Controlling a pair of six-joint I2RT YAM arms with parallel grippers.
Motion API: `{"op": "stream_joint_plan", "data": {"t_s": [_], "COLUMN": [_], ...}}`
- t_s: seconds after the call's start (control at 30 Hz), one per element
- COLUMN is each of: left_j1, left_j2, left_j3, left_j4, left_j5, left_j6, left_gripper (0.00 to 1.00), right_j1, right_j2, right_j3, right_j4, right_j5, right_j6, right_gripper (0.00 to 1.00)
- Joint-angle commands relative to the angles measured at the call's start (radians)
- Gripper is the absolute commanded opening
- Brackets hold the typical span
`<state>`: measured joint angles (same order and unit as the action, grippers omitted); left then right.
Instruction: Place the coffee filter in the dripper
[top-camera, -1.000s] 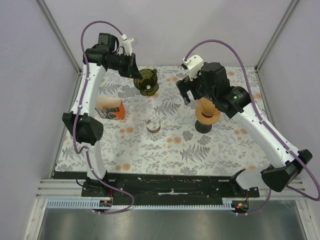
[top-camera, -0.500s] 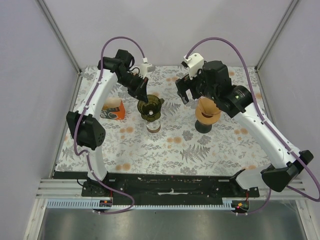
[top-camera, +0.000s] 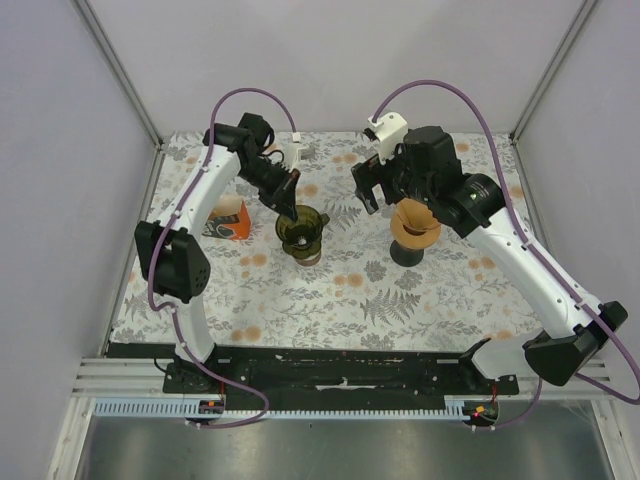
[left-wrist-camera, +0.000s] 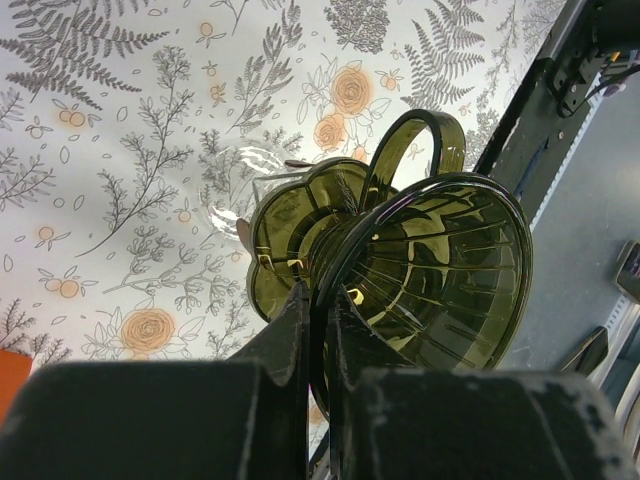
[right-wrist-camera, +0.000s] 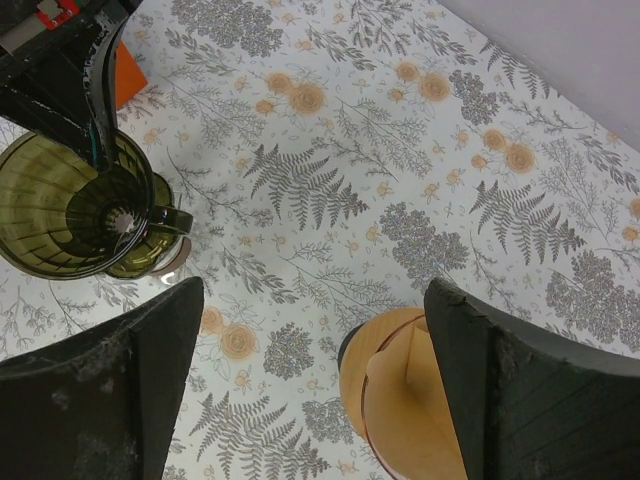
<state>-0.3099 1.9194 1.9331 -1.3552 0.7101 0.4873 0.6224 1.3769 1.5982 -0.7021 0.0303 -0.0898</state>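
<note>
We judge the tan paper cone filter (right-wrist-camera: 400, 395) light, soft and easily creased, so we would pinch one thin wall near its upper rim, gently, and lift it straight off the black stand (top-camera: 405, 252) it sits on, right of centre on the floral-patterned desk (top-camera: 400, 300). Our right hand (right-wrist-camera: 312, 340) hangs spread wide just above it, holding nothing. Our left hand (left-wrist-camera: 320, 300) pinches the rim of the olive-green translucent ribbed dripper (left-wrist-camera: 440, 270), hard and slick, over a small clear glass vessel (left-wrist-camera: 250, 170); whether it rests there we cannot tell.

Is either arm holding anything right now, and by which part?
The left claw grips the green dripper by its rim. The right claw is open near the coffee filter, holding nothing.
</note>
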Motion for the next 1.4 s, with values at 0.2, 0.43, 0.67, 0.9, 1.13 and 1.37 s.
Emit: {"op": "stream_joint_plan", "data": {"t_s": [0.2,0.43,0.67,0.9,1.13,1.37], "left_j1": [-0.040,-0.040,-0.041,0.014,0.264,0.302], "left_j2": [-0.046,-0.033,-0.037,-0.026,-0.017,-0.040], "left_j3": [-0.006,0.018,0.084,0.309,0.261,0.104], "left_j4": [-0.131,-0.136,-0.134,-0.090,0.076,0.114], "left_j5": [0.008,0.005,0.020,0.022,-0.235,-0.463], "left_j6": [0.050,0.062,0.053,-0.064,-0.310,-0.145], "left_gripper": [0.02,0.12,0.77,0.88,0.68,0.55], "right_j1": [-0.001,-0.001,-0.001,-0.001,-0.003,-0.001], "right_j2": [-0.019,-0.019,-0.018,-0.013,0.001,0.031], "right_j3": [0.006,-0.004,-0.004,0.003,0.003,0.006], "right_j4": [0.003,0.001,0.001,0.001,0.010,0.018], "right_j5": [0.010,0.008,0.010,0.002,0.002,0.026], "right_j6": [-0.001,-0.001,-0.007,-0.022,-0.054,-0.106], "right_gripper": [0.98,0.98,0.98,0.98,0.98,0.98]}}
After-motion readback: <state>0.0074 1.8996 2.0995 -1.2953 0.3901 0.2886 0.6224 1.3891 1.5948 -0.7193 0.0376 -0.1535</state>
